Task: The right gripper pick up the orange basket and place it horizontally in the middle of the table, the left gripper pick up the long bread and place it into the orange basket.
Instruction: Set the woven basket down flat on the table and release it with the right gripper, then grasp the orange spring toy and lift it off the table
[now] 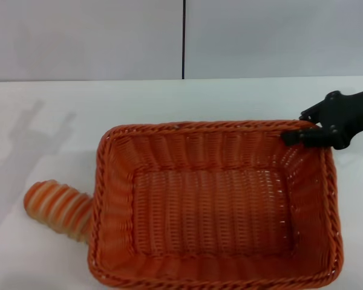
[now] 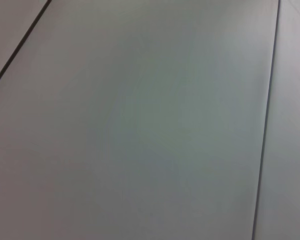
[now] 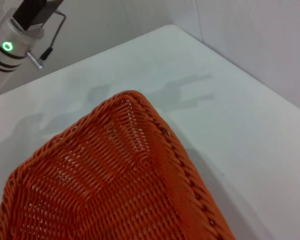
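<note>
The orange basket lies lengthwise across the middle of the white table, and nothing is in it. My right gripper is at the basket's far right corner, one finger outside and one inside the braided rim, shut on it. The right wrist view shows the same basket close below. The long bread, striped orange and cream, lies on the table at the basket's left side, its right end hidden under the flared rim. My left gripper hangs raised beyond the table's far left, away from the bread.
Grey wall panels with a dark seam stand behind the table's far edge. The left wrist view shows only wall panel. Bare tabletop stretches behind the basket and to its right.
</note>
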